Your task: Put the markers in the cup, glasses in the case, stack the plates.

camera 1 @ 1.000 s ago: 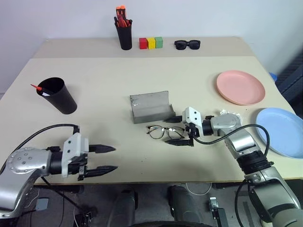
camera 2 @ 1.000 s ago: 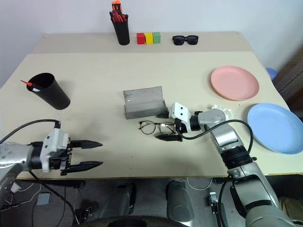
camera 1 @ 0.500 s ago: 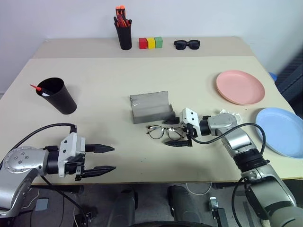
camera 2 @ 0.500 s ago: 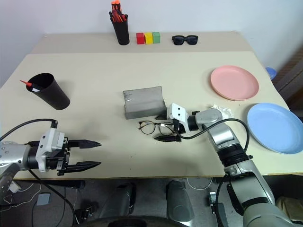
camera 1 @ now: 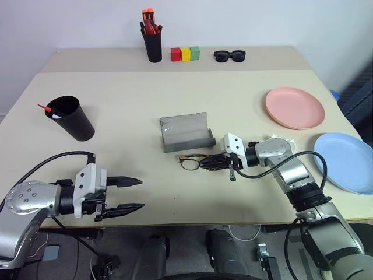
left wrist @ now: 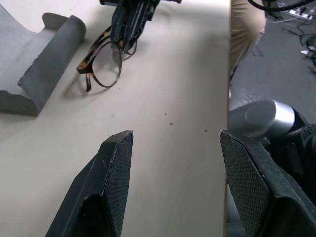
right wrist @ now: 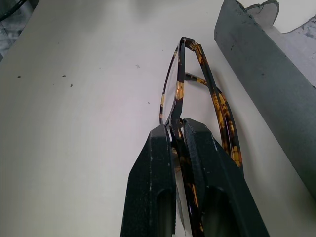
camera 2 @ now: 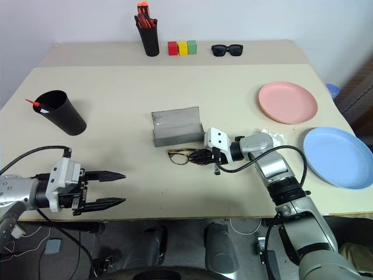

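Right claw (camera 1: pixel 218 163) is clamped on the glasses (camera 1: pixel 194 161), which sit on the worktop (camera 1: pixel 134 105) just in front of the open case (camera 1: pixel 185 132), not yet in it. Left claw (camera 1: pixel 129 195) hangs apart, holding nothing. Markers look already in the cup (camera 1: pixel 70 118); plates, pink (camera 1: pixel 295 107) and blue (camera 1: pixel 346 162), still unstacked.

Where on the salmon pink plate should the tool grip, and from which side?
Pinch the near rim of the round salmon pink plastic plate, coming in low from the robot's side. It lies flat and shallow on the table, so only its thin raised edge offers a hold.
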Controlling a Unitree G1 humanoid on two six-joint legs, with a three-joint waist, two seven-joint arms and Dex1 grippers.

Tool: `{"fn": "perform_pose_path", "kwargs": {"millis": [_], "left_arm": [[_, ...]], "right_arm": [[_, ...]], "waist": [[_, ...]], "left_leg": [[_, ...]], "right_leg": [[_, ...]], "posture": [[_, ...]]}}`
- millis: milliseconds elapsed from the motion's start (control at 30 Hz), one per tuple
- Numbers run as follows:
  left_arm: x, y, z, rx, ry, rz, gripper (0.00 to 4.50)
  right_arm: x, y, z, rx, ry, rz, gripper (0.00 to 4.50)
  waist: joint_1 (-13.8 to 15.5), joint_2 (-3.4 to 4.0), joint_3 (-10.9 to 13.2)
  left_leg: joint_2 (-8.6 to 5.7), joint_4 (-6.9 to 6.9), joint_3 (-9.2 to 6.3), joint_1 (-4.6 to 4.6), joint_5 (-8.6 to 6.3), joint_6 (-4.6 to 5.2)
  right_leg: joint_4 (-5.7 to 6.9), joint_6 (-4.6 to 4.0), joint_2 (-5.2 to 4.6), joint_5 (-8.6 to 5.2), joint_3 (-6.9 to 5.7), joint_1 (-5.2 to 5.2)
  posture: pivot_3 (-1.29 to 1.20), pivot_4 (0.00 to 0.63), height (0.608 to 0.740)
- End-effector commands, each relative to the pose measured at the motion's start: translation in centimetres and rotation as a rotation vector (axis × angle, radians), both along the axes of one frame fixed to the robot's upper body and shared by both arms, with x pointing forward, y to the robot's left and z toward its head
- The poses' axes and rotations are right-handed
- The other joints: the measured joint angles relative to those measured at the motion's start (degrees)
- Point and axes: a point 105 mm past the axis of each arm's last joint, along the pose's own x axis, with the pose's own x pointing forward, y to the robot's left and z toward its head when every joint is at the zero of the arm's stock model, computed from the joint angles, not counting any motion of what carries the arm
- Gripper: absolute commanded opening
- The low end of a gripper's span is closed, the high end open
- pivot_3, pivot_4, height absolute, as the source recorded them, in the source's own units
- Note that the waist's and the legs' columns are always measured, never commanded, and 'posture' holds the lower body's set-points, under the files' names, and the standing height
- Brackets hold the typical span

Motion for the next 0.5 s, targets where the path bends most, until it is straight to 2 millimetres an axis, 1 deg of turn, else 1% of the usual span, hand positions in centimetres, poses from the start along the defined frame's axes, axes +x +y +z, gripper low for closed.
{"fn": "perform_pose_path", "kwargs": {"millis": [33, 167, 267, 333, 400, 500], "left_arm": [[-0.2, -0.6, 0.3, -0.012, -0.026, -0.018, 2.85], [-0.4, -0.7, 0.3, -0.023, -0.021, -0.012, 2.85], [-0.4, -0.8, 0.3, -0.026, -0.021, -0.007, 2.85], [-0.3, -0.8, 0.3, -0.030, -0.025, -0.002, 2.85], [-0.2, -0.8, 0.4, -0.032, -0.031, 0.005, 2.85], [-0.2, -0.9, 0.5, -0.035, -0.040, 0.017, 2.85]], "right_arm": [[0.1, -0.3, 1.9, 0.074, -0.004, -0.016, 0.03], [-0.7, -0.1, 5.8, 0.223, 0.002, 0.050, 0.03], [-0.7, 0.0, 8.4, 0.306, -0.010, 0.073, 0.03], [-0.2, 0.1, 9.3, 0.323, -0.030, 0.073, 0.03], [0.7, 0.3, 9.9, 0.337, -0.058, 0.058, 0.03], [2.1, 0.9, 9.9, 0.340, -0.106, 0.047, 0.03]], "waist": [[0.0, 0.01, 0.0], [0.0, 0.07, 0.0], [0.0, 0.07, 0.0], [0.0, 0.07, 0.0], [0.0, 0.07, 0.0], [0.0, 0.07, 0.0]], "left_leg": [[0.00, 0.00, 0.00, 0.00, 0.00, 0.00], [0.00, 0.00, 0.00, -0.06, 0.00, 0.00], [0.00, -0.02, -0.01, -0.06, 0.00, 0.00], [0.00, -0.02, -0.01, -0.06, 0.00, 0.00], [0.00, -0.03, 0.00, -0.06, 0.00, 0.00], [0.00, -0.06, 0.00, -0.06, 0.00, 0.00]], "right_leg": [[0.00, 0.00, 0.00, 0.00, 0.00, 0.00], [-0.01, 0.00, -0.01, 0.00, 0.00, -0.06], [-0.01, 0.00, -0.01, 0.00, 0.00, -0.06], [-0.01, 0.00, 0.00, 0.00, 0.00, -0.06], [-0.01, 0.00, 0.00, 0.00, 0.00, -0.08], [-0.02, 0.00, 0.00, 0.00, 0.00, -0.11]], "posture": [[0.00, 0.150, 0.740], [0.00, 0.150, 0.740], [0.00, 0.150, 0.740], [0.00, 0.150, 0.740], [0.00, 0.150, 0.740], [0.00, 0.150, 0.740]]}}
